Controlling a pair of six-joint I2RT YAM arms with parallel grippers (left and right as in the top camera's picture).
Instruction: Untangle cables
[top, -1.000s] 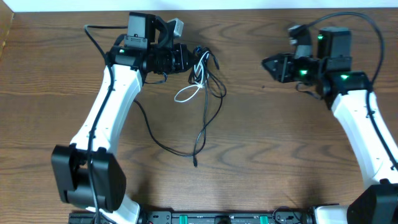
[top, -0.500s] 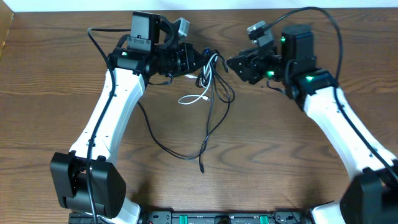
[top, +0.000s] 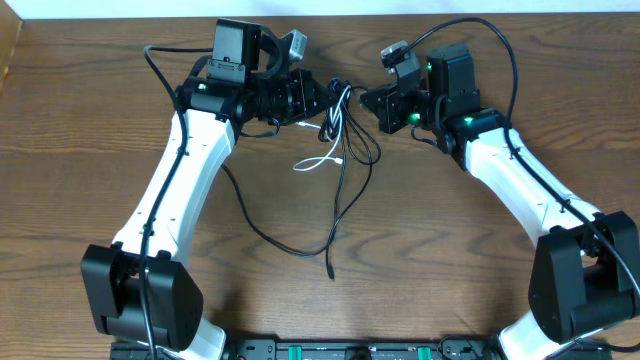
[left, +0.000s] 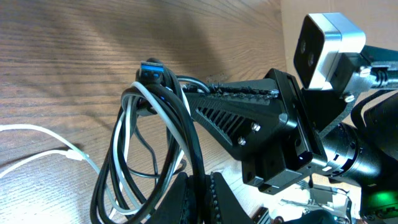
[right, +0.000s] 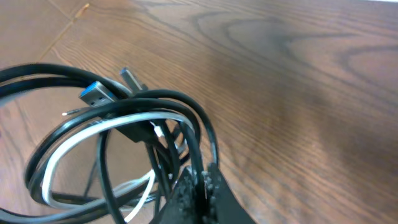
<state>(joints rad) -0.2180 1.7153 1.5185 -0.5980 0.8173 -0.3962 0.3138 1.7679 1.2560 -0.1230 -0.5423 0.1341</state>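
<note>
At the far middle of the table (top: 450, 280), the cables (top: 340, 120) are held between both arms as one tangled bunch. The left gripper (top: 322, 103) is closed on the bunch from the left, and the right gripper (top: 365, 100) is closed on it from the right. In the right wrist view a black strand (right: 208, 134) is seen pinched at the fingertips, though which cable it belongs to cannot be told for certain. A blue plug (left: 151, 70) sticks out of the knot. From the bunch a white cable (top: 322, 160) hangs in the air just on the near side, and a black cable (top: 338, 215) trails in long loops toward the near edge, its end lying free. The step in hand is judged to be the taking of a second grip, so that the knot can be worked open. For the next move, the grippers should be drawn slowly apart, left and right, with both grips kept firm and the white loop watched for snagging.
</note>
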